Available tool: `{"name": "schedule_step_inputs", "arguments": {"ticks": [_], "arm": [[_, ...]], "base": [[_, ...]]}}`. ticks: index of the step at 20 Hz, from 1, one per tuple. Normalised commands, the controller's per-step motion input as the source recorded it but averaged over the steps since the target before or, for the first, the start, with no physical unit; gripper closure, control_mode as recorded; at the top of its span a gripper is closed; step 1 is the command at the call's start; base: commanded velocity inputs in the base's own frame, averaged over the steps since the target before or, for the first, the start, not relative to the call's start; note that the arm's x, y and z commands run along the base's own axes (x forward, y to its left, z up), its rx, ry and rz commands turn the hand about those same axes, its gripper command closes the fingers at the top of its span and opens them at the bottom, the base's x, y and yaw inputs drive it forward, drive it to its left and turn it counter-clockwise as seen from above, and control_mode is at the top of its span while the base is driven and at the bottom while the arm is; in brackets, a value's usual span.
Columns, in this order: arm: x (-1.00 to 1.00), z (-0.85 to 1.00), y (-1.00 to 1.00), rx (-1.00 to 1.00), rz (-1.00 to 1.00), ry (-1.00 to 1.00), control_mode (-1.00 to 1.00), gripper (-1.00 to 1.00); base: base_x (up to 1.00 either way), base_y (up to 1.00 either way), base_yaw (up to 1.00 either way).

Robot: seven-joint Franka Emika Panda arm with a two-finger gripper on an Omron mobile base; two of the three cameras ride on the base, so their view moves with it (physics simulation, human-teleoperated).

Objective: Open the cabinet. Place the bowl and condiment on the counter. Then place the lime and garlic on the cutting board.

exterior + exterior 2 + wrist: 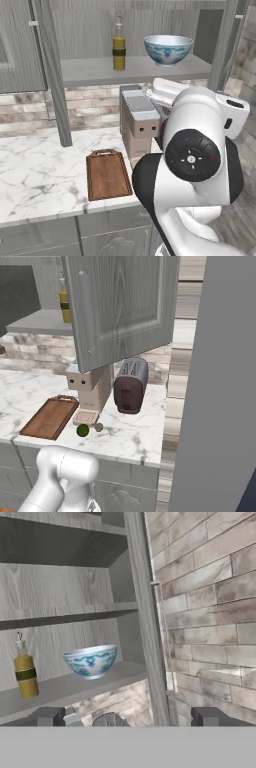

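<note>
A: How far had the robot got? Its cabinet (30,50) stood open; the doors were swung wide; so that step looked done.

B: And the rest? The bowl (168,49) and the condiment (118,47) sat apart on the grey shelf, the bottle at nine o'clock from the bowl; neither was on the counter (40,175) yet; the lime (82,430) and the garlic (98,427) lay just beside each other on the marble, at three o'clock from the cutting board (50,417); the board was bare.

A: What did the gripper (127,718) do? Its jaws were spread wide and grasped nothing; the bowl was at eleven o'clock from it, well apart.

B: What stood near? A coffee machine (90,388) and a toaster (130,385) stood under the shelf; the open door (122,306) hung over them and could get in the arm's way.
</note>
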Motion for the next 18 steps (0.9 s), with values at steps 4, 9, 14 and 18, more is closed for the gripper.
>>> {"name": "schedule_step_inputs", "arguments": {"ticks": [4,9,14,18], "arm": [[0.24,0.00,-0.26,0.07,0.00,0.05,-1.00,-1.00],[0.24,0.00,-0.20,0.06,0.00,0.04,-1.00,-1.00],[0.38,0.00,0.00,0.00,0.00,0.00,-1.00,-1.00],[0.48,0.00,0.00,0.00,-0.04,0.00,-1.00,-1.00]], "base": [[0.00,0.00,0.00],[0.00,0.00,0.00],[0.00,0.00,0.00],[0.00,0.00,0.00]]}}
